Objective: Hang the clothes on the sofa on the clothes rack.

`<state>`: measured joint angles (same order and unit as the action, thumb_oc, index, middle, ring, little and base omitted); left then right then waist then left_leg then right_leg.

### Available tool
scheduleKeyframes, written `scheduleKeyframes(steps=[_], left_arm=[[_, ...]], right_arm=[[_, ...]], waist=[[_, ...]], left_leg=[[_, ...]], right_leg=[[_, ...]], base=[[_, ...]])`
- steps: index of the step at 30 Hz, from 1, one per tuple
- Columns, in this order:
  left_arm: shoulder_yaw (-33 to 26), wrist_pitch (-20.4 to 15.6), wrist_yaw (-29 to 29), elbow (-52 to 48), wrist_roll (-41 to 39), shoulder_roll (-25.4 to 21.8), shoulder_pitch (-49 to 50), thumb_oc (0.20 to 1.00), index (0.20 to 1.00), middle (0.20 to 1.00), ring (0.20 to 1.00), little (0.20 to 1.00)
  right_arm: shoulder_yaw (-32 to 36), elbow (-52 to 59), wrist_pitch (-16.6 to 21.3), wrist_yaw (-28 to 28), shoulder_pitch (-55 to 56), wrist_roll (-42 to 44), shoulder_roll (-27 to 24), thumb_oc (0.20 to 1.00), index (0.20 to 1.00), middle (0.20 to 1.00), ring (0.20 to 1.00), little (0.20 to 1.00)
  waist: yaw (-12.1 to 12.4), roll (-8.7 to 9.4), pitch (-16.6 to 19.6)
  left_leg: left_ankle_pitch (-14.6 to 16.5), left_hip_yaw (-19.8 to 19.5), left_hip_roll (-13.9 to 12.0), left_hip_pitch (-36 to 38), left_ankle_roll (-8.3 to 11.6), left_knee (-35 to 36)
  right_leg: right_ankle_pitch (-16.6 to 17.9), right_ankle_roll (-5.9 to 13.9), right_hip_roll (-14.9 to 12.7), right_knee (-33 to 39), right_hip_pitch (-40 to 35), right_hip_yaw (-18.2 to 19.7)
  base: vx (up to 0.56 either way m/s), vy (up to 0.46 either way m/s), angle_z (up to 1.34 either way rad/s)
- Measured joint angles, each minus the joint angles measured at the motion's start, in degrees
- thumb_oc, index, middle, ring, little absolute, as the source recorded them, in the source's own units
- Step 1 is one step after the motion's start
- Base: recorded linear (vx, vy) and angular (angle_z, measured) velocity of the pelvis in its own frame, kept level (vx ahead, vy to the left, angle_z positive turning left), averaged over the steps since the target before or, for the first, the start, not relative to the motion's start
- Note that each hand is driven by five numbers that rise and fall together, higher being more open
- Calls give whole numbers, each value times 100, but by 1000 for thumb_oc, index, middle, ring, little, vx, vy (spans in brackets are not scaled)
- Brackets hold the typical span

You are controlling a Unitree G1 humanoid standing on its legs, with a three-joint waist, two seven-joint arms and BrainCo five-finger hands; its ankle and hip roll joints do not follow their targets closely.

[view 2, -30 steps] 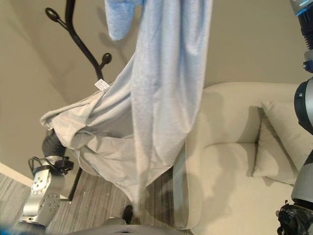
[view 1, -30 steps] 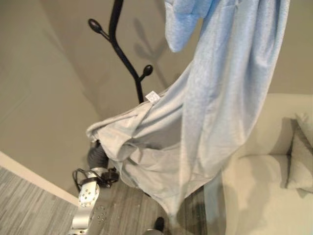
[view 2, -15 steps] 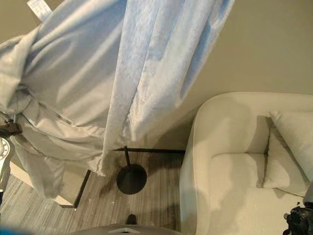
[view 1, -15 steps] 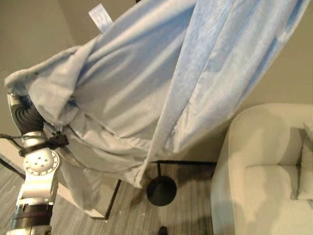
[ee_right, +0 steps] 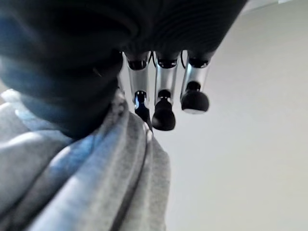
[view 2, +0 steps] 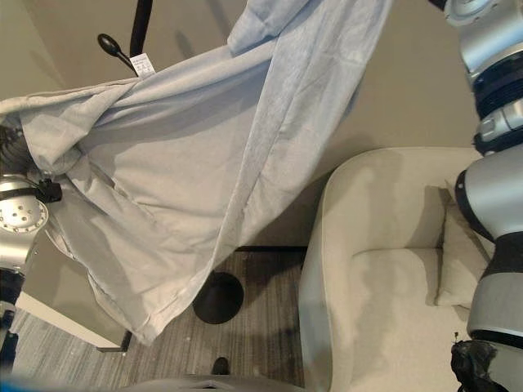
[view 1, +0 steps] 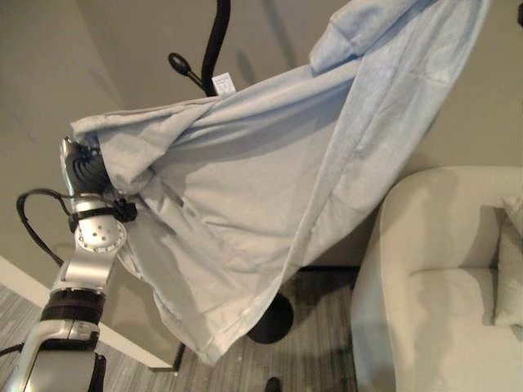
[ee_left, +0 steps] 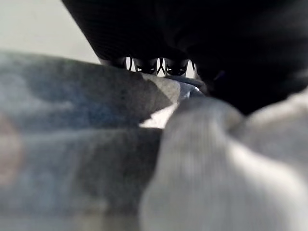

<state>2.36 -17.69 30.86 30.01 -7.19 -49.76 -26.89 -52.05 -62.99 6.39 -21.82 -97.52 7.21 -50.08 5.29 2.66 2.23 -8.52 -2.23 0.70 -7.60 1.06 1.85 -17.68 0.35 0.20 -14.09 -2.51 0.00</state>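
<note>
A light blue-grey shirt (view 1: 270,188) hangs spread in the air between my two hands. Its left end is bunched over my left hand (view 1: 82,166), which is raised at the left. In the left wrist view folded cloth (ee_left: 202,163) covers that hand. The shirt's other end rises to the upper right, where my right hand (ee_right: 163,115) has curled fingers pinching a fold of cloth (ee_right: 96,183). The black clothes rack (view 1: 214,41) stands behind the shirt. One knobbed hook (view 1: 178,61) pokes out just above the shirt's white label (view 1: 222,82).
The rack's round black base (view 1: 278,320) rests on the grey plank floor under the shirt's lower edge. A cream sofa (view 1: 433,269) with a cushion (view 1: 511,273) stands to the right. A pale panel on a dark leg (view 1: 131,331) sits at the lower left.
The camera view has shifted, and the rack's pole and hook show again. The shirt now stretches wider between the hands. Its label sits just under the hook.
</note>
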Motion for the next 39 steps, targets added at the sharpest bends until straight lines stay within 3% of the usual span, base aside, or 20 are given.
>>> scheduleKeyframes(steps=[6,11,12,13,15,17,18,19,21,22,23,24,26,27,28,29,30,31,35,39], left_arm=[[12,74,17,37,131,-64,-49,200,200,200,200,200],[543,175,12,554,130,-55,-632,200,200,200,200,200],[565,193,13,598,128,-40,-636,200,200,200,200,200],[573,228,10,698,125,-52,-641,200,200,200,200,200],[677,231,-3,974,125,-55,-911,200,200,200,200,200],[863,298,-16,1373,112,-81,-1368,200,200,200,200,200],[872,319,-36,1367,110,-137,-1501,200,200,200,200,200],[876,318,-42,1394,95,-185,-1565,200,200,200,200,200],[1010,331,-80,1652,54,-135,-1711,200,200,200,200,200],[1570,335,-145,1852,59,17,-2028,200,200,200,200,200],[1896,340,-242,2041,73,113,-2222,200,200,200,200,200],[1967,389,-260,2074,67,224,-2170,200,200,200,200,200],[1893,414,-252,2023,59,458,-1963,200,200,200,200,200],[1879,409,-255,2027,59,478,-1954,200,200,200,200,200],[1809,405,-285,1901,64,481,-1912,200,200,200,200,200],[1704,391,-292,1729,59,482,-1807,200,200,200,200,200],[1783,391,-305,1696,65,436,-1816,200,200,200,200,200],[1761,402,-344,1702,68,537,-1779,200,200,200,200,200],[1761,337,-418,1827,69,573,-1852,200,200,200,200,200],[1782,337,-431,2061,64,588,-1806,200,200,200,200,200]], right_arm=[[52,-283,-104,124,33,-63,-17,200,200,200,200,200],[193,-435,-163,176,303,-76,-18,200,200,200,200,200],[210,-557,-163,177,293,-76,63,200,200,200,200,200],[211,-623,-185,197,315,-76,184,200,200,200,200,200],[209,-755,-193,231,317,-103,175,200,200,200,200,200],[195,-836,-201,249,321,-149,172,200,200,200,200,200],[202,-861,-203,251,307,-195,166,200,200,200,200,200],[189,-827,-198,251,337,-216,164,200,200,200,200,200],[3,-787,-185,260,377,-217,146,200,200,200,200,200],[-260,-777,-189,291,395,-225,-170,200,200,200,200,200],[-220,-797,-225,388,395,-227,-291,200,200,200,200,200],[-89,-742,-272,423,368,-224,-290,200,200,200,200,200],[-215,-706,-202,428,380,-225,-277,200,200,200,200,200],[-239,-745,-191,455,402,-241,-276,200,200,200,200,200],[-97,-788,-179,442,497,-272,-285,200,200,200,200,200],[-158,-825,-228,495,600,-284,-320,200,200,200,200,200],[-87,-830,-243,538,656,-283,-383,200,200,200,200,200],[26,-757,-229,587,738,-283,-507,200,200,200,200,200],[-46,-713,-205,618,872,-287,-529,200,200,200,200,200],[-55,-482,-185,620,935,-288,-433,200,200,200,200,200]], waist=[[24,41,13],[-28,91,-89],[-10,60,-173],[-13,-12,-235],[-21,20,-250],[-47,-63,-373],[-80,2,-437],[-76,49,-483],[-232,6,-542],[-523,74,-590],[-546,353,-637],[-507,570,-642],[-411,483,-658],[-316,298,-662],[-266,16,-623],[-310,100,-565],[-378,207,-531],[-446,175,-507],[-571,179,-483],[-657,226,-492]], left_leg=[[160,141,214,122,-210,3],[391,-5,363,460,-500,-10],[446,2,366,595,-587,6],[485,22,358,668,-631,1],[513,-85,315,691,-615,51],[486,-328,115,680,-643,48],[494,-342,60,677,-626,49],[505,-392,31,675,-625,50],[571,-727,-141,544,-605,-74],[639,-1318,-134,254,-536,-133],[716,-1543,105,488,-395,37],[781,-1605,392,642,-286,118],[972,-1503,590,564,-74,-716],[1257,-1409,433,561,-321,-985],[1527,-1393,43,653,-294,-694],[1598,-1434,26,743,-334,-462],[1589,-1492,68,791,-305,-305],[1483,-1685,6,890,-85,-152],[1150,-1707,-115,1072,302,-132],[1087,-1764,-175,1062,409,-70]], right_leg=[[-70,290,-279,60,-122,89],[26,502,-495,-1966,567,-107],[27,430,-621,-2234,609,-194],[66,446,-875,-2256,631,-318],[104,461,-1008,-1837,764,-293],[151,517,-667,-941,818,-110],[281,563,-467,-524,935,-69],[507,415,-302,-351,1152,1],[830,467,385,138,1446,629],[985,478,856,665,1750,1332],[929,460,719,667,1718,1443],[1422,403,424,658,1731,1366],[1579,460,357,765,1645,1315],[1617,488,486,701,1612,1210],[1390,232,769,-189,1884,990],[1150,286,731,-672,1918,1000],[1050,389,523,-525,1670,1030],[1373,-60,434,98,1363,816],[1589,-291,544,427,1208,516],[1662,-394,569,667,1096,437]], base=[[87,184,-9],[63,179,8],[156,50,-6],[188,-10,-4],[189,-43,11],[122,-54,23],[193,-47,19],[198,-4,17],[210,29,96],[259,-20,189],[211,-33,177],[166,-76,83],[261,-96,21],[241,-95,-2],[135,-60,2],[204,-87,32],[247,-92,74],[187,-67,78],[150,-51,36],[68,-29,13]])
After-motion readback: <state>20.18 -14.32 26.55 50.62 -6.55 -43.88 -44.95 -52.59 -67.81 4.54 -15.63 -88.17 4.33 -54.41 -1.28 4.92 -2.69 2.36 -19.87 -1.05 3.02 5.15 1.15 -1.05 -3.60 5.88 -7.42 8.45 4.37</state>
